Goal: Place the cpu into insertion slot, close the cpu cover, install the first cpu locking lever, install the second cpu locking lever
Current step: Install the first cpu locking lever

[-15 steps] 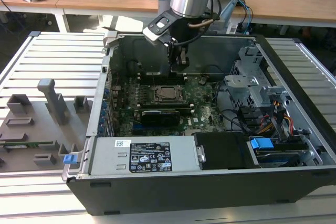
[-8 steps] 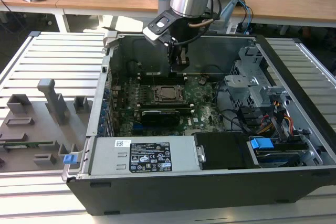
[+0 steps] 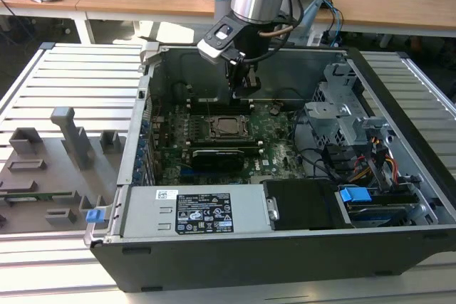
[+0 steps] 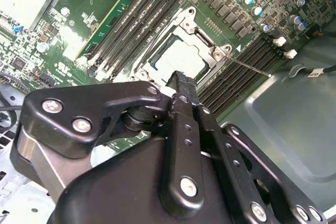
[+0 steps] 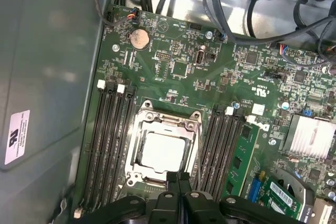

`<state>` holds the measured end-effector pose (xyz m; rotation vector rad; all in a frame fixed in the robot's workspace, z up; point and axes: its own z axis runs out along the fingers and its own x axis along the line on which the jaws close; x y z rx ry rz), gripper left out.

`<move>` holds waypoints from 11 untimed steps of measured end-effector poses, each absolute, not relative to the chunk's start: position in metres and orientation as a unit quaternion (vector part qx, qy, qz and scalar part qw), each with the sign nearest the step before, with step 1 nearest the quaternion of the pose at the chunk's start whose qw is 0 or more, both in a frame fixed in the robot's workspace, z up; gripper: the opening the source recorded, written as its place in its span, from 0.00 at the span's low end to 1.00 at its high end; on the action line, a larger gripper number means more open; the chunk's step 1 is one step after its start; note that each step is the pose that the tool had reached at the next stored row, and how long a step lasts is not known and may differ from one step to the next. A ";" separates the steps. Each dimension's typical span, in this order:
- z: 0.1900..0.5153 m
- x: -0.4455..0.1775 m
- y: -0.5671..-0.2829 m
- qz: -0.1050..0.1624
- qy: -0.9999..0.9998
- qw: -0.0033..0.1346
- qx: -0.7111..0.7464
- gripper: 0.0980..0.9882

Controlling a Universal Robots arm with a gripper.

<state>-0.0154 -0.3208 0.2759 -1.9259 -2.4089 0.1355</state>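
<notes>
The cpu [image 5: 163, 150] lies flat in the insertion slot [image 5: 137, 141] on the green board, its silver top showing through the square cut-out of the cpu cover [image 5: 169, 122], which lies down over it. In the exterior view the cpu [image 3: 228, 127] sits mid-board inside the open case. My gripper [image 3: 242, 94] hangs just above the socket's far edge, shut with nothing between its fingers [image 5: 185, 182]. In the second wrist view the fingertips [image 4: 181, 82] end over the cover's edge. A thin metal lever [image 4: 247, 66] runs out from the socket's corner across the long black slots.
Long black memory slots [image 5: 107, 140] flank the socket on both sides. A black card [image 3: 221, 156] lies in front of it, with a grey power supply [image 3: 192, 211] beyond. A drive cage [image 3: 342, 105] and cables stand at the exterior view's right. Grey fixtures [image 3: 71, 137] stand outside the case.
</notes>
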 end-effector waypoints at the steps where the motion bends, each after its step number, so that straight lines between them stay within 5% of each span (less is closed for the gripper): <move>1: 0.276 -0.015 -0.321 0.044 -0.782 0.027 -0.622 0.01; 11: 0.276 -0.015 -0.321 0.045 -0.814 0.025 -0.578 0.01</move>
